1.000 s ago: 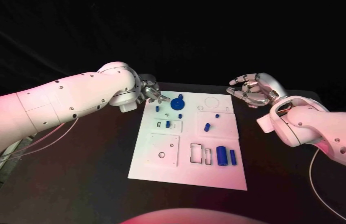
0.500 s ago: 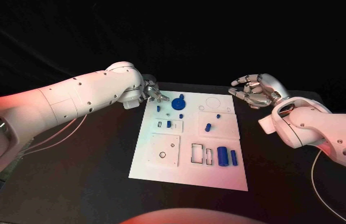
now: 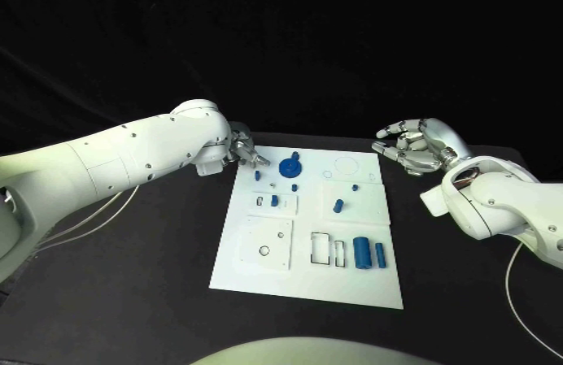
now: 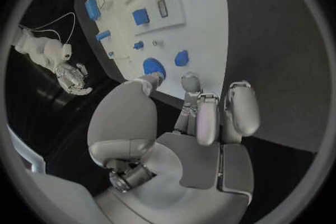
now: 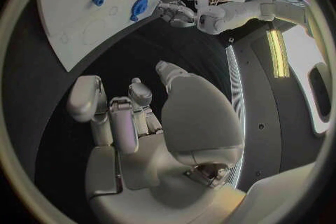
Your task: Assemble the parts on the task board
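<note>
The white task board (image 3: 272, 261) lies in the middle of the black table. At its far end lies a round blue part (image 3: 290, 167) (image 4: 154, 66) (image 5: 138, 8), with a small blue part (image 3: 257, 174) (image 4: 181, 57) to its left. More small blue parts (image 3: 338, 206) stand mid-board, and two blue cylinders (image 3: 361, 251) lie by the near right slots. My left hand (image 3: 243, 149) (image 4: 203, 117) hovers at the board's far left corner, fingers apart, holding nothing. My right hand (image 3: 413, 147) (image 5: 133, 117) hangs off the far right corner, fingers loosely curled and apart, empty.
Empty rectangular slots (image 3: 319, 249) and a raised square plate (image 3: 268, 243) sit on the near half of the board. A ring outline (image 3: 345, 167) marks the far right. Cables (image 3: 71, 227) trail off the table's left side.
My left arm has lowered its hand a little; the hand is still beside the round blue part. The right hand has stayed in place.
</note>
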{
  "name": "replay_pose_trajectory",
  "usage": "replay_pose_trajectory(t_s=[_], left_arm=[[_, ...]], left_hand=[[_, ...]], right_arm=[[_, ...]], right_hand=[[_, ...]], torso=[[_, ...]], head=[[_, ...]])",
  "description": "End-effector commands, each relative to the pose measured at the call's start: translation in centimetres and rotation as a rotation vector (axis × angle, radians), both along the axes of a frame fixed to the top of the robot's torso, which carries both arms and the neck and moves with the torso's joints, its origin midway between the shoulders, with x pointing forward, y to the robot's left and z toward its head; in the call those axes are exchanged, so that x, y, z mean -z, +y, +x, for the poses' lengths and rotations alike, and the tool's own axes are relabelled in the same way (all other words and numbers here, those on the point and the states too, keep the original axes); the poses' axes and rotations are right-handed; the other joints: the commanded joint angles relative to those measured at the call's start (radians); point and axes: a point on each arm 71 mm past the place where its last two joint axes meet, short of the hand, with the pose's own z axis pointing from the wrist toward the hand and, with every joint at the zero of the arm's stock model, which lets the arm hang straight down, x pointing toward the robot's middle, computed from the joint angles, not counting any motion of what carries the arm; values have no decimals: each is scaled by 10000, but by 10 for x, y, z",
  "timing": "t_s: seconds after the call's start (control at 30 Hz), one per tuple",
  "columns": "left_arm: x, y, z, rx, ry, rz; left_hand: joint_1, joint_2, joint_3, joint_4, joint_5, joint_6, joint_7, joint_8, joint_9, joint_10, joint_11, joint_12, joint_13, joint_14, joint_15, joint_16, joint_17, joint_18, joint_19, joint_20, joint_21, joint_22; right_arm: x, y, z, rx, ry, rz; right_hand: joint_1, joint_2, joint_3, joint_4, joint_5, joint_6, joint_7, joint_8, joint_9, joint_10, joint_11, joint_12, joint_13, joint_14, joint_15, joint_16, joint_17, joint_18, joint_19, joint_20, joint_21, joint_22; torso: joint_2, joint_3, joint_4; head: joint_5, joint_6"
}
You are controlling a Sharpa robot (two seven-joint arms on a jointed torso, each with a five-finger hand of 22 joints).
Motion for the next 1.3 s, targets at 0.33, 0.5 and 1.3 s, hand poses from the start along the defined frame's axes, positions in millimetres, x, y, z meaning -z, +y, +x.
replay_pose_trajectory(t_s=[0.33, 0.5, 1.3], left_arm=[[5, -3, -2, 455, 764, 433], [6, -4, -2, 454, 808, 399], [10, -7, -3, 473, 1016, 154]], left_hand=[[314, 156, -102, -9, 34, 364, -38, 85, -47, -166, -28, -56, -77, 618, 39, -53, 1168, 120, -69, 19, -52, -42], [459, 252, -98, -11, 53, 503, -80, 184, -42, -162, -61, -21, -57, 615, 12, -52, 1167, 122, -76, 4, -59, -48], [1061, 704, 156, -46, 58, 652, -219, 498, -5, -100, -188, 76, -28, 615, -99, -52, 1153, 116, -60, -64, -54, -10]], right_arm=[[2, 1, 0, -60, 2, -7], [2, 1, 0, -57, 17, -10], [4, 1, 0, -46, 61, -19]], right_hand=[[-97, -20, -23, 65, 77, 8, 12, 50, -15, -20, -21, 12, -7, 522, -48, -65, 678, 100, -50, -8, -47, -7], [-97, -20, -23, 65, 77, 8, 12, 50, -15, -20, -21, 12, -7, 522, -48, -65, 678, 100, -50, -8, -47, -7], [-92, -13, -21, 74, 89, 6, 12, 57, -18, -3, -22, 27, 11, 519, -49, -70, 664, 98, -46, -9, -44, -1]], torso=[[2, -7, 20], [-10, -15, 10], [-10, -6, 0]], head=[[-12, -45], [0, -55], [42, -80]])
